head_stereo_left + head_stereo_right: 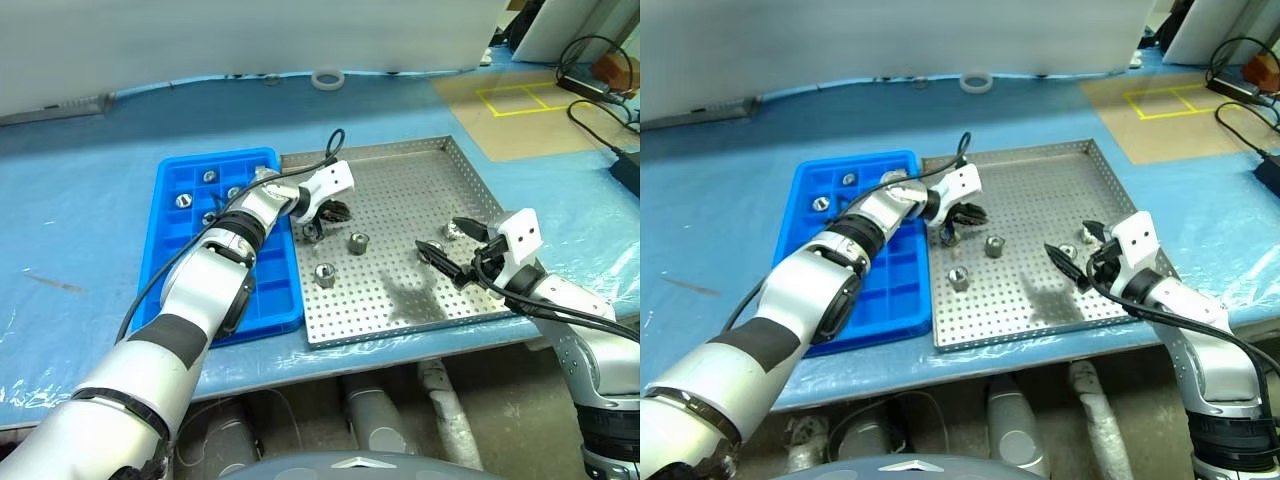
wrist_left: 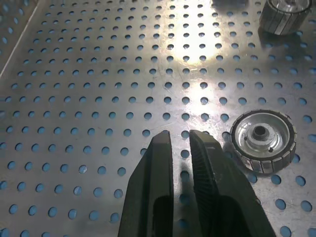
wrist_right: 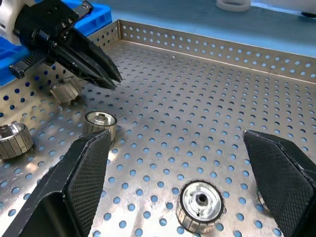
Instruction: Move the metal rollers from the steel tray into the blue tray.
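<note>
The steel tray (image 1: pixel 400 190) holds several metal rollers, among them one (image 1: pixel 358 241) near its middle and one (image 1: pixel 324 274) closer to the front. My left gripper (image 1: pixel 335 212) hangs over the tray's left part, shut with nothing between its fingers (image 2: pixel 158 163). A roller (image 2: pixel 264 140) lies just beside those fingers, not held. The blue tray (image 1: pixel 270 290) sits to the left of the steel tray, with several rollers (image 1: pixel 210 176) in its far compartments. My right gripper (image 1: pixel 440 236) stands open over the tray's right side, and a roller (image 3: pixel 200 205) lies on the floor between its fingers (image 3: pixel 91 168).
A white tape ring (image 1: pixel 327 77) lies on the blue table cover behind the trays. A yellow taped square (image 1: pixel 520 97) and black cables (image 1: pixel 600 85) are at the far right. The table's front edge runs just below both trays.
</note>
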{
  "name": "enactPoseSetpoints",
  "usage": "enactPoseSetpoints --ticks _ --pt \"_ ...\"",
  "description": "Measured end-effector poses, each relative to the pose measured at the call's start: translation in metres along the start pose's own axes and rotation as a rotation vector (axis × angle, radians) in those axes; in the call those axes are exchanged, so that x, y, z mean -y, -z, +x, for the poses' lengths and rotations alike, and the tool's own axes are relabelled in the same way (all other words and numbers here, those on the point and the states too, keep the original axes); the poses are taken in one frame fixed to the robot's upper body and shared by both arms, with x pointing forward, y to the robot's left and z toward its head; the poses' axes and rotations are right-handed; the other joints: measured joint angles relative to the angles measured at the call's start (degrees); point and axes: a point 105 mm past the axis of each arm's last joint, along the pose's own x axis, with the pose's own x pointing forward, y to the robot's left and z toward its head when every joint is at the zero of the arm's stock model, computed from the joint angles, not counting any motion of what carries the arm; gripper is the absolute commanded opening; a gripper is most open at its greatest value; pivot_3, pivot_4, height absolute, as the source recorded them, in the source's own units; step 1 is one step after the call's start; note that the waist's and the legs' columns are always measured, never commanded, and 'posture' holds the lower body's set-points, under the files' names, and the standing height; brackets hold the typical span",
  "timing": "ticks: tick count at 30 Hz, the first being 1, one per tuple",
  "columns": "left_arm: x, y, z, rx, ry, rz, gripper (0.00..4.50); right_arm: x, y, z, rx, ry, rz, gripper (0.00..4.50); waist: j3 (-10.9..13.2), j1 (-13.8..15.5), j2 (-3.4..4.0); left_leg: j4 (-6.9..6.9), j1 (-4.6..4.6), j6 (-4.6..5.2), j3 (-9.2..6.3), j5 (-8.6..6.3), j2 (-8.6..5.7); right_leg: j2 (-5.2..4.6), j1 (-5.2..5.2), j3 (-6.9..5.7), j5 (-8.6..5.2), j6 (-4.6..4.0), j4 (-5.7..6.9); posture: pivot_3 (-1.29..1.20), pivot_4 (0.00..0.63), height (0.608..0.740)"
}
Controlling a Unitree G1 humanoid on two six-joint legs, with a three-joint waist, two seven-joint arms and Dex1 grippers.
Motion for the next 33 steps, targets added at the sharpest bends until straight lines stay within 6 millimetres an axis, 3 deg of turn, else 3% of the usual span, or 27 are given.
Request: enactPoseSetpoints --ticks 8,19,33 --pt "-0.015 -0.018 -0.013 0.026 -0.045 0.048 3.8 -0.004 0.001 0.011 -0.004 -0.051 0.01 4.5 0.0 0.3 0.0 0.11 -0.12 0.45 0.0 -0.08 -0.42 -0.46 0.11 -0.03 0.0 0.0 -0.09 -0.6 0.15 0.74" --pt "-0.01 -0.019 -0.013 -0.089 0.035 0.139 3.8 -0.011 0.015 0.012 -0.036 -0.056 0.044 4.5 0.0 0.2 0.0 0.1 -0.11 0.47 0.0 -0.08 -0.41 -0.46 0.12 -0.06 0.0 0.0 -0.11 -0.61 0.15 0.74" --pt "-0.007 0.014 -0.017 -0.362 0.083 0.199 3.8 -0.012 0.021 0.014 -0.045 -0.037 0.063 4.5 0.0 0.0 0.0 0.11 -0.11 0.48 0.0 -0.08 -0.4 -0.45 0.13 -0.07 0.0 0.01 -0.12 -0.64 0.15 0.74"
